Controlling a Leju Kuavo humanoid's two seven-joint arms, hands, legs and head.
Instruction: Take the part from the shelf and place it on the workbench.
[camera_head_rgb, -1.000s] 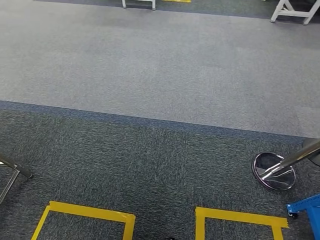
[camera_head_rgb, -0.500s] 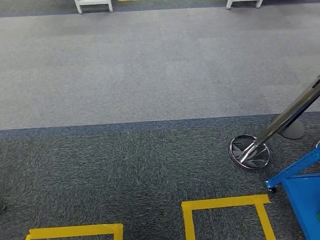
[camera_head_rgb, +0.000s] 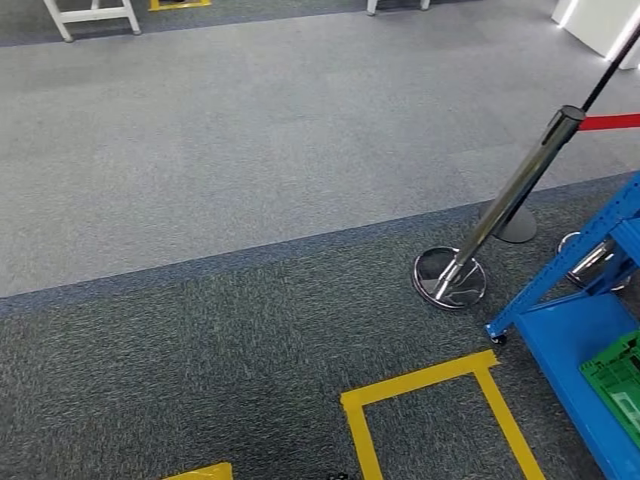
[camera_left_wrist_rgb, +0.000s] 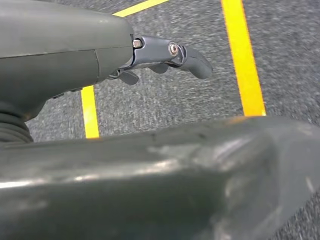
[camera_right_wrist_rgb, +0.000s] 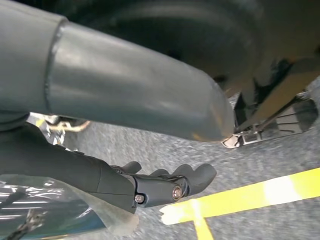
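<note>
Everything in my head view is sliding leftward compared with a second ago, which means I am turning to my right and the things themselves are not moving: the white frame legs (camera_head_rgb: 90, 15) are drifting toward the far left corner, the yellow tape outline (camera_head_rgb: 423, 385) is crossing the carpet in front of my feet, the chrome stanchion (camera_head_rgb: 521, 185) with its red belt (camera_head_rgb: 613, 122) is now standing well inside the picture, and the blue shelf (camera_head_rgb: 566, 335) is coming in at the right edge with a green crate (camera_head_rgb: 619, 385) lying on its lowest level. I am judging that the part is waiting somewhere on that shelf; I am not making it out yet, so the pick is still ahead. My wrist views are giving me what the head view is not: my left hand (camera_left_wrist_rgb: 166, 52) is hanging over the tape with its fingers stretched out and holding nothing, and my right hand (camera_right_wrist_rgb: 166, 185) is hanging likewise, fingers loosely extended and empty, with a glossy translucent film (camera_right_wrist_rgb: 56, 210) close beside it that I cannot identify.
</note>
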